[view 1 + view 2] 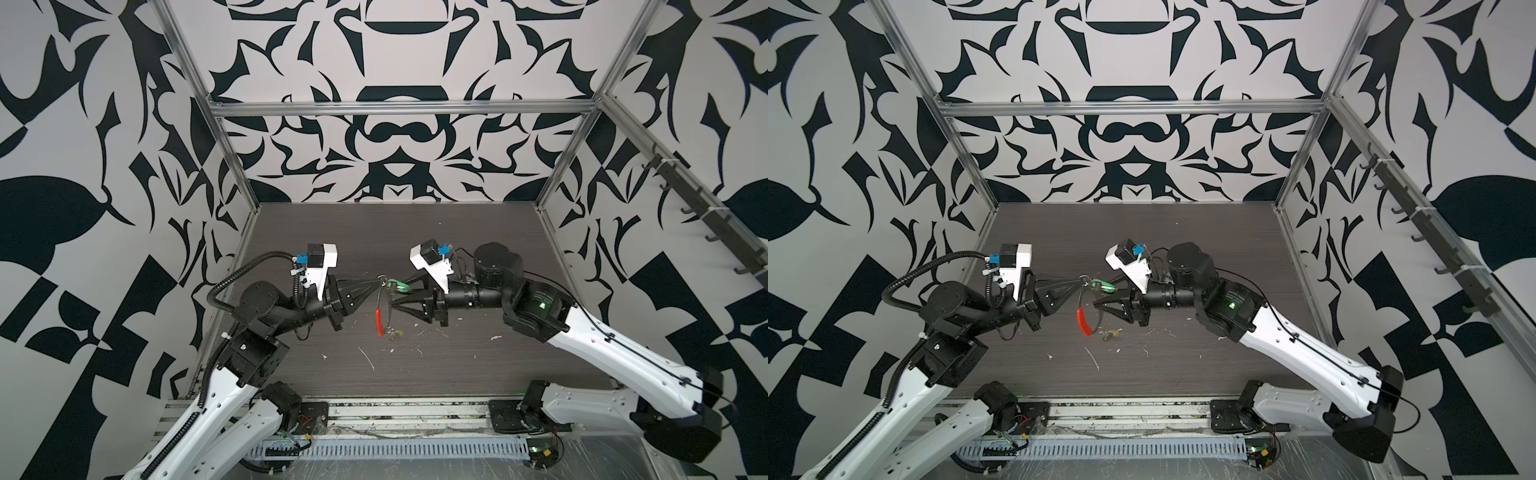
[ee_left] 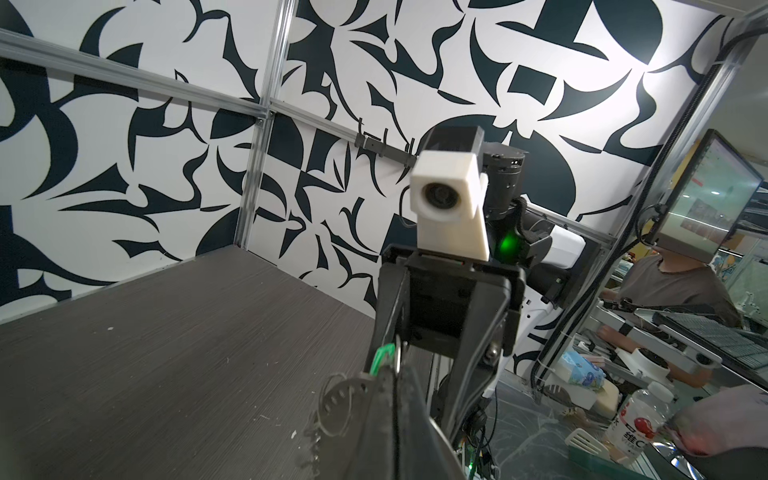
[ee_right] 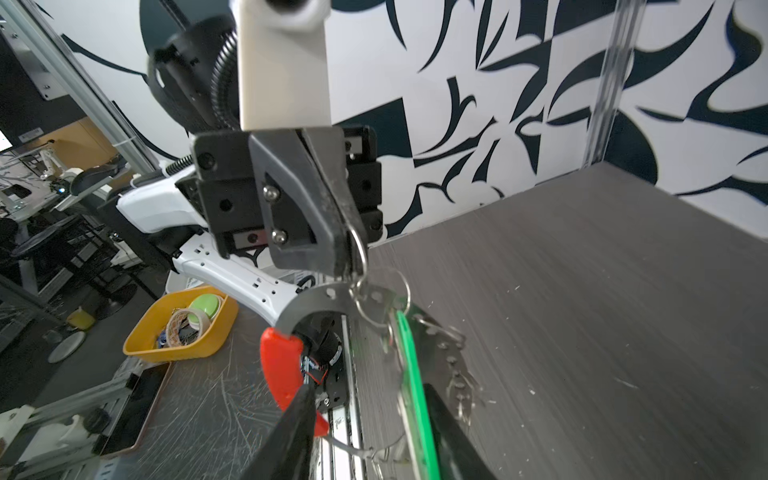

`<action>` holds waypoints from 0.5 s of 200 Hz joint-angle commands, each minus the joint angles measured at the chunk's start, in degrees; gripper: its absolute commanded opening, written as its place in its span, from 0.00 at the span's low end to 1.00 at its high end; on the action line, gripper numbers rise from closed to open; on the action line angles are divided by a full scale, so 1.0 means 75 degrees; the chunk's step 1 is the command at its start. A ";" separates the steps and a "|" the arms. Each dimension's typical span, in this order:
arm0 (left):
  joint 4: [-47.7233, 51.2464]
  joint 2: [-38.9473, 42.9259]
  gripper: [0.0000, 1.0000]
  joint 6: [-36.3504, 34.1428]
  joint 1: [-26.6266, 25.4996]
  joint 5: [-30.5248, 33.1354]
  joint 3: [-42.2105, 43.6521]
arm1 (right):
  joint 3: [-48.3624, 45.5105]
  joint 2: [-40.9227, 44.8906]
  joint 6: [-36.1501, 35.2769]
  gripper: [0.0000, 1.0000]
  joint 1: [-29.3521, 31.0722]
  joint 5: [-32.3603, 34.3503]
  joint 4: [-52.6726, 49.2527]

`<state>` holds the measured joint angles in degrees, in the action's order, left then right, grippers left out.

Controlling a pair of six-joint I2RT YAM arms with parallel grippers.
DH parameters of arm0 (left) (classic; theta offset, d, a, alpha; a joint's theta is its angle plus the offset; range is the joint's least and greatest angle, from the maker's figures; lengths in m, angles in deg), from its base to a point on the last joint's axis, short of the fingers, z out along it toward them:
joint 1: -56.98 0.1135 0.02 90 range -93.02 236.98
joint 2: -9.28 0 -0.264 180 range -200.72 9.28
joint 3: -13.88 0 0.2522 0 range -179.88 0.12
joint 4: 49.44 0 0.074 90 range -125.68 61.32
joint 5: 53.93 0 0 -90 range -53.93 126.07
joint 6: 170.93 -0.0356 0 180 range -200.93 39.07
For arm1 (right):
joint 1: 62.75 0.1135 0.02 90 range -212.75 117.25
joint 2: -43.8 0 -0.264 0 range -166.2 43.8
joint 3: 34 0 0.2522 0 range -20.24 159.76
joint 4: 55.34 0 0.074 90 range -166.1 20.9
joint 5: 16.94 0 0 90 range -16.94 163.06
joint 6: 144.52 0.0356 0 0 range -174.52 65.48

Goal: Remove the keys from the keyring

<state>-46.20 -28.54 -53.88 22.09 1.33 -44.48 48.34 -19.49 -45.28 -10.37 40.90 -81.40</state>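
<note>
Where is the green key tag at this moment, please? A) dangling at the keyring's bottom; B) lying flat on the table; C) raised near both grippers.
C: the green tag is up off the table, between the parted jaws of the right gripper, beside the left gripper, shut on a silver ring.

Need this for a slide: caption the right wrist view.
Shut left gripper holds the keyring up; the green key rests inside the open right gripper.
</note>
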 commanded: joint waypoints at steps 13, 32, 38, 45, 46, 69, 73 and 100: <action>-0.0526 0.0070 0.00 0.0042 -0.0023 -0.0120 0.0017 | 0.0395 0.0047 0.0281 0.44 0.0033 0.0321 0.1150; -0.0555 0.0074 0.00 0.0070 -0.0023 -0.0103 0.0018 | 0.0318 -0.0045 0.0502 0.44 0.0031 0.0272 0.1678; -0.0571 0.0073 0.00 0.0073 -0.0023 -0.0105 0.0039 | 0.0289 -0.0056 0.0560 0.44 0.0034 0.0259 0.1827; -0.0577 0.0071 0.00 0.0088 -0.0024 -0.0102 0.0051 | 0.0256 -0.0069 0.0607 0.44 0.0028 0.0223 0.1968; -0.0577 0.0073 0.00 0.0092 -0.0024 -0.0102 0.0051 | 0.0250 -0.0075 0.0608 0.44 0.0032 0.0217 0.1985; -0.0585 0.0067 0.00 0.0097 -0.0023 -0.0120 0.0051 | 0.0199 -0.0016 0.0652 0.44 0.0029 0.0483 0.2132; -0.0570 0.0074 0.00 0.0097 -0.0023 -0.0114 0.0052 | 0.0191 0.0025 0.0654 0.44 0.0035 0.0579 0.2111; -0.0591 0.0120 0.00 0.0085 -0.0023 -0.0134 0.0067 | 0.0264 0.0093 0.0562 0.44 0.0028 0.0507 0.1964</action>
<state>-47.93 -28.59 -53.66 22.09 1.14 -44.48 49.21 -20.30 -41.35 -10.37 44.18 -70.10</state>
